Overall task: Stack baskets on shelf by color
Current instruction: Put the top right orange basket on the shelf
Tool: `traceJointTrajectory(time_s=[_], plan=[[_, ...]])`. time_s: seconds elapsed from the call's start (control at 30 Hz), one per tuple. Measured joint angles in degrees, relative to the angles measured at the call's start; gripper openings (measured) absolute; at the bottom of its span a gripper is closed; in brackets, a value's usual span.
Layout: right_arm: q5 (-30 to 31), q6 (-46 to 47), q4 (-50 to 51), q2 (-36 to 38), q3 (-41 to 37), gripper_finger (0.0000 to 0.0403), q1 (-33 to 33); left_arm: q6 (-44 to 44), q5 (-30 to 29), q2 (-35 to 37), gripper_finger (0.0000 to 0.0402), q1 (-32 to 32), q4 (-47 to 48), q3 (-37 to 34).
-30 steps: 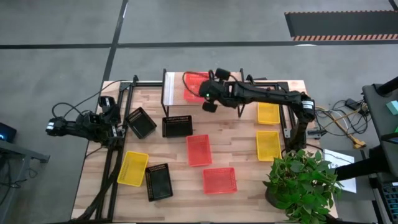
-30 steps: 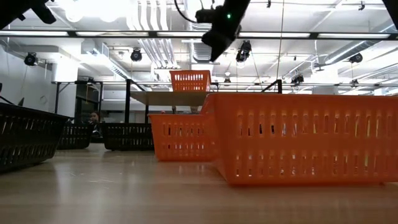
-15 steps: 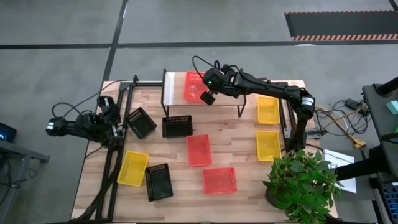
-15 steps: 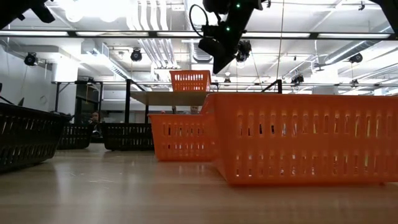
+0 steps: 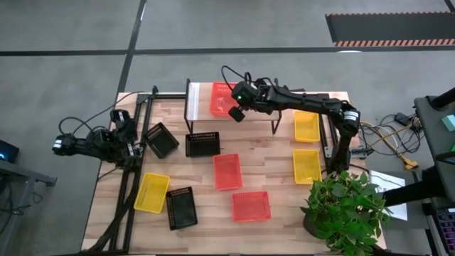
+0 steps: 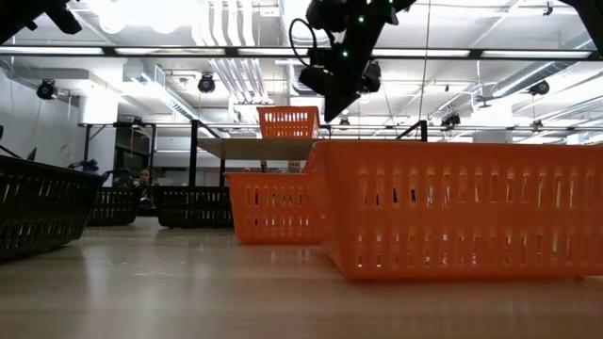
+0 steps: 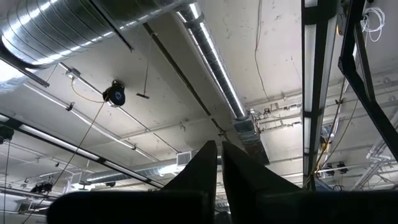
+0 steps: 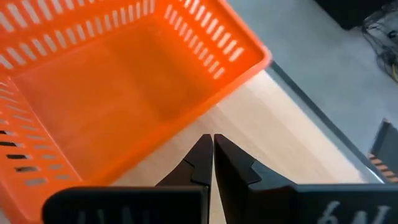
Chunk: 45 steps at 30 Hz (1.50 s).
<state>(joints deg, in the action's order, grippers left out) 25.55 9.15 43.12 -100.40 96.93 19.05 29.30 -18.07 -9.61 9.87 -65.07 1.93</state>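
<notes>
Here the right claw hangs above the shelf, its fingers pressed together and holding nothing. Just beside it, one red-orange basket on the shelf sits upright on the wooden plank, a little left of the shelf's middle as the high view shows it; in the right wrist view the same basket's open inside fills most of the picture, with bare plank under the fingertips.

The left claw waits off the tabletop's left edge, pointing up toward the ceiling, its fingers closed and empty.

The other baskets lie spread over the tabletop. A black basket near the shelf sits just in front of the shelf's left legs, and a tilted black basket lies to its left. A third black basket lies beside a yellow basket at the front left. Two red-orange baskets sit in the middle, one behind the other. Two yellow baskets lie on the right side, one close to the shelf's right end, the other nearer the potted plant
</notes>
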Motion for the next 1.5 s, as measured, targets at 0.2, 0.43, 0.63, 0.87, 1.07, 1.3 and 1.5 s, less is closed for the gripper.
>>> traceJointTrajectory(time_s=[0.2,0.43,0.63,0.87,1.07,1.3,1.5], plan=[[-5.0,-1.2,-8.2,0.0,-1.6,0.0008,0.0,0.0,0.0,0.0,0.0008,0.0,-0.1,0.0],[-5.0,-2.6,-10.2,0.1,-1.7,0.0008,0.0,0.0,0.0,0.0,0.0008,0.0,-0.4,0.0],[-4.5,0.3,-8.5,-1.0,-1.8,0.0009,0.1,0.0,0.0,0.0,0.0008,0.0,-0.4,0.0],[-4.5,-5.9,-18.8,-4.5,-1.7,0.0009,0.7,0.0,0.0,0.0,0.0008,0.0,-0.4,0.0],[-4.5,-3.3,-13.5,-3.8,-0.4,0.0009,0.7,0.0,0.0,0.0,0.0008,0.0,-0.4,0.0],[-6.1,-7.7,-25.1,-6.1,-0.4,0.0009,0.8,0.1,0.0,0.0,0.0008,0.0,-0.5,0.0],[-6.1,-8.2,-22.3,-6.1,0.9,0.0009,0.8,0.1,0.0,0.0,0.0008,0.0,-0.5,0.1]])
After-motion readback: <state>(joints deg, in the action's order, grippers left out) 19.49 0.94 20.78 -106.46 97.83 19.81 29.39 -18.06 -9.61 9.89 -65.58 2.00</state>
